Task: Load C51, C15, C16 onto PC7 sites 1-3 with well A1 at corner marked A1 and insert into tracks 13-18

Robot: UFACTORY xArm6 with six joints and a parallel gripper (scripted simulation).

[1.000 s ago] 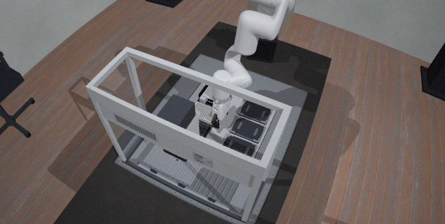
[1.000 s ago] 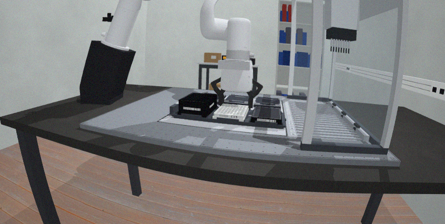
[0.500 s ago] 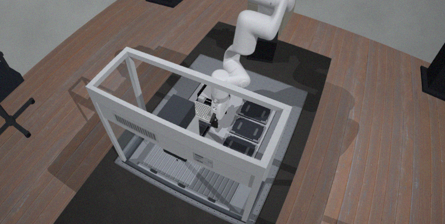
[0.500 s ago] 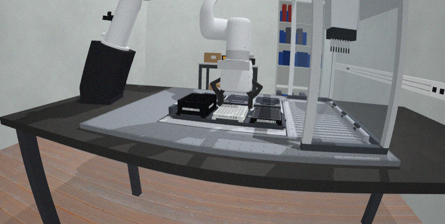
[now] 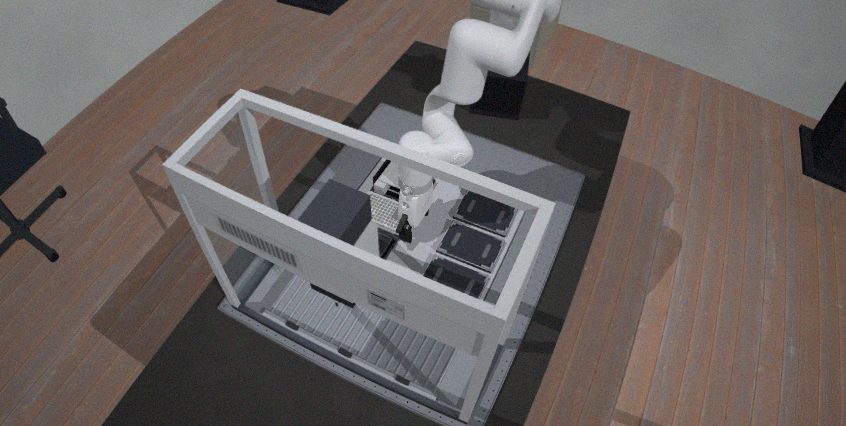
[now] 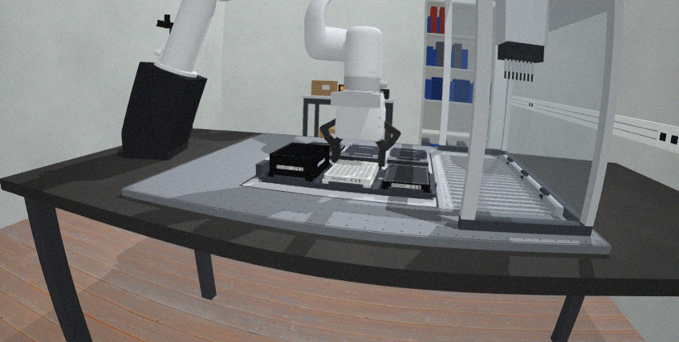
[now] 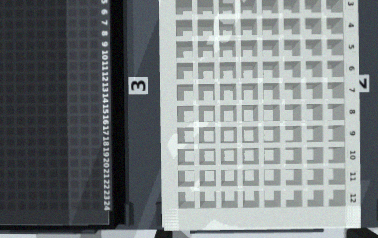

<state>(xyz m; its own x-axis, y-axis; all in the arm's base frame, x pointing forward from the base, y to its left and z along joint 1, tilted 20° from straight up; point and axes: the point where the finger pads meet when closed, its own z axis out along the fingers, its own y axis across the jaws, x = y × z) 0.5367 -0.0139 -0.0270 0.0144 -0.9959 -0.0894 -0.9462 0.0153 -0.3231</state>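
The pincer (image 6: 359,149) is wide apart, holding nothing, down behind white C15 (image 6: 351,172) at frame centre. Black C51 (image 6: 298,160) sits left of it, dark C16 (image 6: 405,175) right.

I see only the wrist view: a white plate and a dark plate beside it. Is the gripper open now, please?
Observer: Yes, the gripper is open and empty, just behind the white plate.
Operator: Is the deep-well block loaded?
Observer: Yes, the black block sits on the carrier, beside the white plate.
Operator: Is the carrier in the rails?
Observer: No, it lies on the apron, outside the rails.
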